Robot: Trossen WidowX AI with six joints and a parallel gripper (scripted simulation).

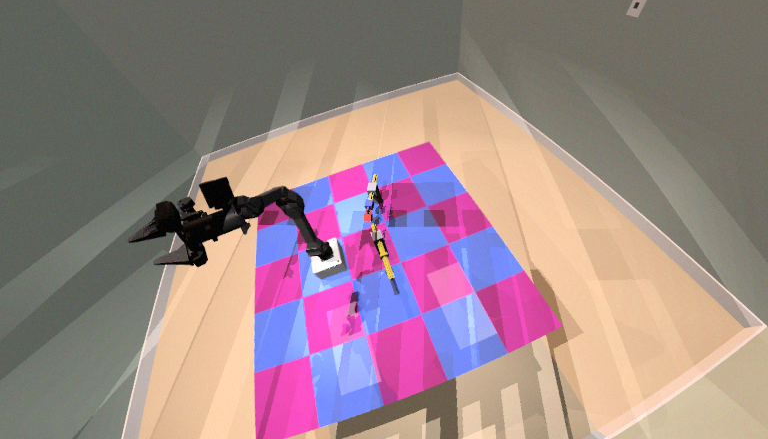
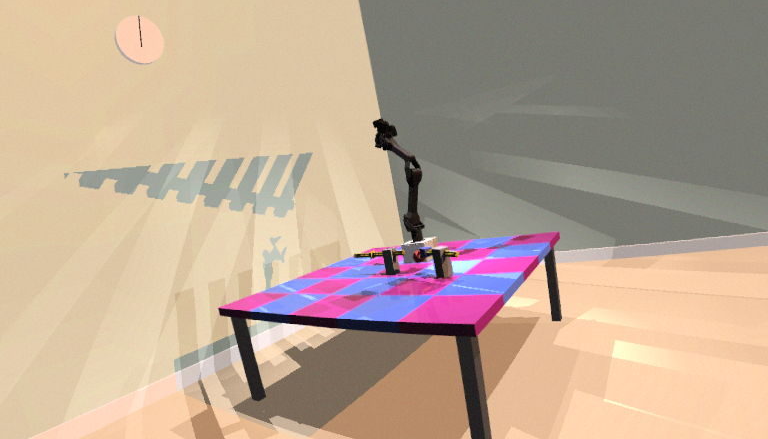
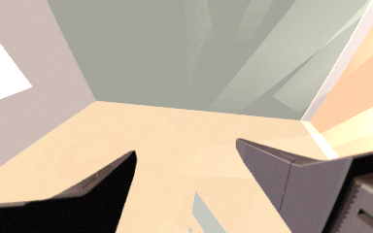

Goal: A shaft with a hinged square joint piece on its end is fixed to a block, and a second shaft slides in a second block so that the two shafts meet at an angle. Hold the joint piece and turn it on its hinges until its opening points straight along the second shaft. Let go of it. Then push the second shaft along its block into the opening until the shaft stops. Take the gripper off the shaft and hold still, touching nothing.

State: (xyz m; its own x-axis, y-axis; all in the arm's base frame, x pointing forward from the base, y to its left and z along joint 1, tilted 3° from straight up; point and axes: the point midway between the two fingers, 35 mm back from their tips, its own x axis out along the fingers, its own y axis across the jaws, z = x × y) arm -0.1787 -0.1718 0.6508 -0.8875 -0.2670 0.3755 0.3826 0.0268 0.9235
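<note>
The checked pink-and-blue table top lies within grey-green and beige walls, over a tan floor. Near its middle, the red-and-blue hinged joint piece sits between two supports, carried on the end of the short yellow-and-black fixed shaft. A pale grey upright block bears this shaft, presumably so that only the joint turns. The longer yellow sliding shaft, with a dark grey tail, passes through the second pale grey block, which guides it towards the joint. Its near end stands just short of the red part; the two shafts meet at an angle. The direction of the opening cannot be read at this size.

Farther out, the white box-shaped base supports the black jointed arm, raised and reaching away from the shafts. The black two-fingered gripper is spread wide with nothing between its fingers, high and well apart from the mechanism. Turning the joint appears to remain; the descent calls for care around both blocks, the narrow gap between them leaving little room for the fingers
</note>
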